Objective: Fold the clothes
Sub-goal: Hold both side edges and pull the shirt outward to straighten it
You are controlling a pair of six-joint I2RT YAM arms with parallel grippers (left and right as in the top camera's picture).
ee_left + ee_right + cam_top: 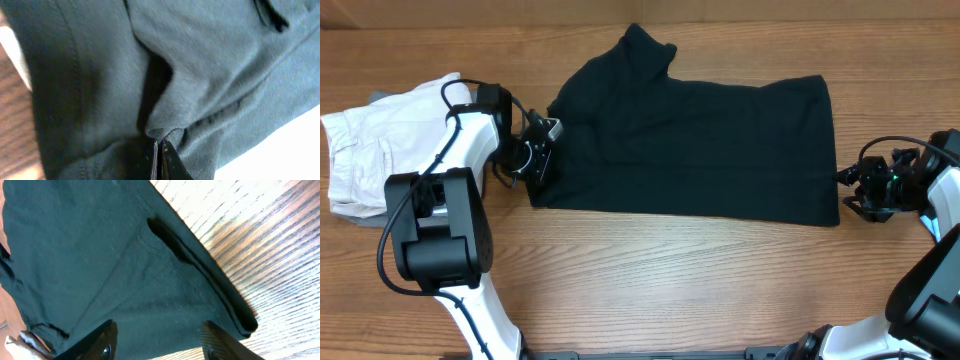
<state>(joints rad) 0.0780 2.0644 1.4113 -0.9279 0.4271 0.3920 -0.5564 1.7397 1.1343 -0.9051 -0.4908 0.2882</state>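
The clothes (pixel 690 140), a black T-shirt, lie spread across the middle of the wooden table with one sleeve pointing to the far side. My left gripper (pixel 542 160) is at the shirt's left edge. In the left wrist view it (pixel 159 150) is shut, and a raised pinch of the black fabric (pixel 210 75) runs into its tips. My right gripper (pixel 850 190) is at the shirt's right edge. In the right wrist view it (pixel 160 326) stands open, one finger on each side of the folded black cloth (pixel 100 255) near its corner.
A folded off-white garment (pixel 365 150) lies at the far left, just behind the left arm. Bare wood table (pixel 670 280) runs along the near side of the shirt. The table's far edge passes close behind the sleeve.
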